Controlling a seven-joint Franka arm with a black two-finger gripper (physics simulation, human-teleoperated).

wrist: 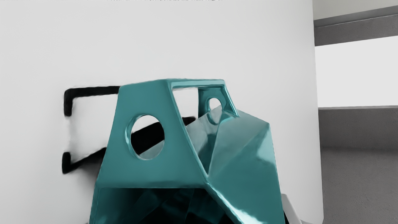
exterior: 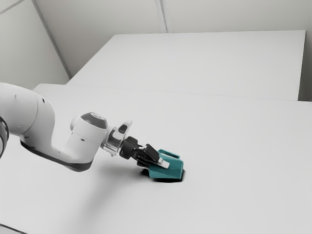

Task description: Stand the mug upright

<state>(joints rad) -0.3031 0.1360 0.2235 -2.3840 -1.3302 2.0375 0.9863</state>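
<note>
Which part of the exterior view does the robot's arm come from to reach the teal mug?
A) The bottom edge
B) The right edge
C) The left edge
C: the white arm enters at the exterior view's left, and its hand is at the mug.

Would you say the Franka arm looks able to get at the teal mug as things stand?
Yes, most likely: the gripper is right at the tipped mug, whose open mouth faces it, and I see nothing blocking the way.
</note>
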